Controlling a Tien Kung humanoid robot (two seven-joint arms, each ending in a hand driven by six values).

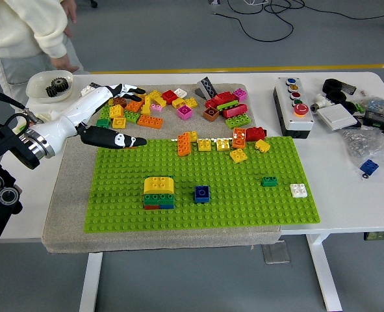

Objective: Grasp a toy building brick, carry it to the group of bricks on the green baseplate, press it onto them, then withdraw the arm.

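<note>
Left hand (110, 114) hovers with glossy fingers spread, holding nothing. Just beyond its fingertips lies the loose pile of studded bricks (179, 107). Below and right, the yellow-topped brick stack (159, 193) sits on the knobbly green baseplate (243, 201).

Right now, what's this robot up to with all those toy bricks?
The robot's left hand, white with black fingers, hangs open and empty at the far left edge of the green studded baseplate, beside the loose pile of coloured bricks. A small stack topped by a yellow brick stands on the plate with nothing touching it. A person in a cream top stands at the table's far left corner, one hand near a white bowl. The right arm is out of sight.
</note>
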